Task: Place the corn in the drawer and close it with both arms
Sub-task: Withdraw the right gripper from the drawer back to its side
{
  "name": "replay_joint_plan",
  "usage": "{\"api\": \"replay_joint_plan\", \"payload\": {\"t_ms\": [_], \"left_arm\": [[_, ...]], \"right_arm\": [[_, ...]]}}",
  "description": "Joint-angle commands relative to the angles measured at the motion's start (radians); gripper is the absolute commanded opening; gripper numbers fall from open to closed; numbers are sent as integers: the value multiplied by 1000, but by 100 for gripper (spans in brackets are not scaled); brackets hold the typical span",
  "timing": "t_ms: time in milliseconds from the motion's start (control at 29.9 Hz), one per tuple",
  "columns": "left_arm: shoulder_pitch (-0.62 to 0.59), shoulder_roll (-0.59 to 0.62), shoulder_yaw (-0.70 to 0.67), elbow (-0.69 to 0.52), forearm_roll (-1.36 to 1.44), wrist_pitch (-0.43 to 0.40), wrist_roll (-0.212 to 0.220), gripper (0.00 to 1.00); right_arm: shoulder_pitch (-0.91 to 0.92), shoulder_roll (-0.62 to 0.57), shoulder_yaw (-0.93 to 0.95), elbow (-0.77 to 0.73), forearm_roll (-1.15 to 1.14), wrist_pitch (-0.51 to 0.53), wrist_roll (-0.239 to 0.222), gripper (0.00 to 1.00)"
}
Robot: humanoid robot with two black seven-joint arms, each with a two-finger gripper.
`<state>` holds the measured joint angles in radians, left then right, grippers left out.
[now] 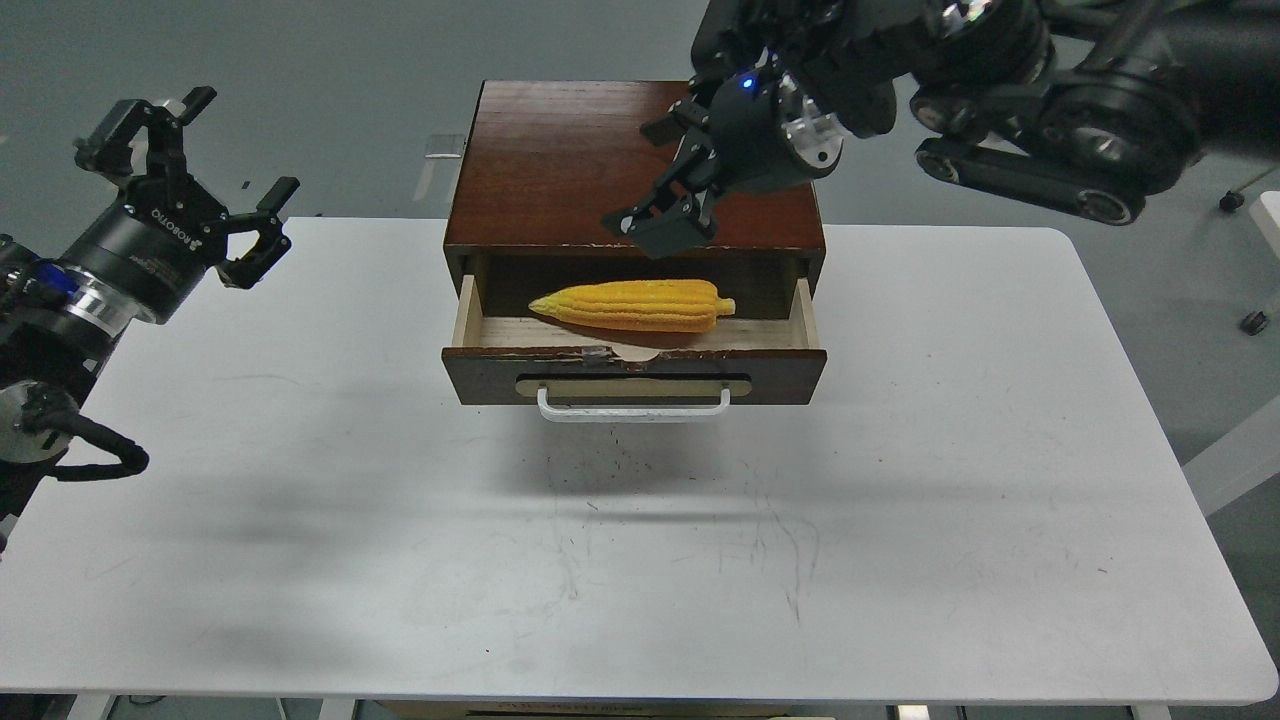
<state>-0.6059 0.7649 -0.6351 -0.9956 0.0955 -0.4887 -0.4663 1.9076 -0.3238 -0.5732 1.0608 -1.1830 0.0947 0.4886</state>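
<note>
Corn is lying in the open drawer, tip pointing left, so the placing step looks done; closing is what's left. Right hand is moving high above the corn, over the cabinet front edge, fingers slack and holding nothing. Left hand sits well off to the left above the counter, fingers spread, empty. Next move likely calls for both hands to drop to the drawer front near the white handle and push it in squarely.

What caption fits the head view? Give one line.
Corn lies in the open drawer; right gripper moves above, left gripper open beside.
</note>
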Motion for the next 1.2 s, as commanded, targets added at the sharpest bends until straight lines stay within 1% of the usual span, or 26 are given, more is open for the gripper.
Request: {"api": "replay_joint_plan", "payload": {"t_ms": [0,100,167,234,368,401,434,501,568,668,702,769,802,835,969,1103,1170], "left_arm": [[0,-2,0,0,12,0,0,98],[0,-2,0,0,12,0,0,98],[0,-4,0,0,12,0,0,98],[0,-9,2,0,12,0,0,98],[5,-10,2,-1,12,0,0,98],[8,-9,2,-9,13,0,0,98],[11,-9,2,-14,13,0,0,98],[20,-9,2,-23,29,0,0,98],[21,-9,2,-28,47,0,-2,98],[21,-9,2,-28,70,0,-5,98],[21,-7,0,-28,84,0,-17,98],[21,-1,0,-29,107,0,-22,98],[21,-1,0,-29,107,0,-22,98],[21,2,0,-38,128,0,-22,98],[21,5,0,-78,187,0,-22,98],[23,5,0,-89,222,0,-22,98],[21,19,-6,-118,254,0,-22,98]], "right_arm": [[-22,-130,38,21,187,0,0,98],[-100,-245,73,34,349,0,0,98],[-146,-290,107,34,410,0,0,98],[-266,-354,195,31,515,2,0,98],[-444,-423,350,30,655,2,0,98],[-523,-441,410,25,711,0,0,98],[-563,-445,445,21,739,-1,0,98],[-721,-451,556,18,842,0,0,98],[-829,-451,634,18,908,2,0,98],[-945,-442,719,15,986,10,0,98],[-997,-436,752,2,1029,13,0,98],[-1070,-417,803,-21,1084,28,0,98],[-1070,-417,803,-21,1085,28,0,98],[-1107,-396,837,-42,1111,49,0,98],[-1193,-356,918,-110,1192,163,0,98],[-1213,-337,924,-130,1240,207,0,98],[-1231,-337,920,-136,1252,233,0,99]]}}
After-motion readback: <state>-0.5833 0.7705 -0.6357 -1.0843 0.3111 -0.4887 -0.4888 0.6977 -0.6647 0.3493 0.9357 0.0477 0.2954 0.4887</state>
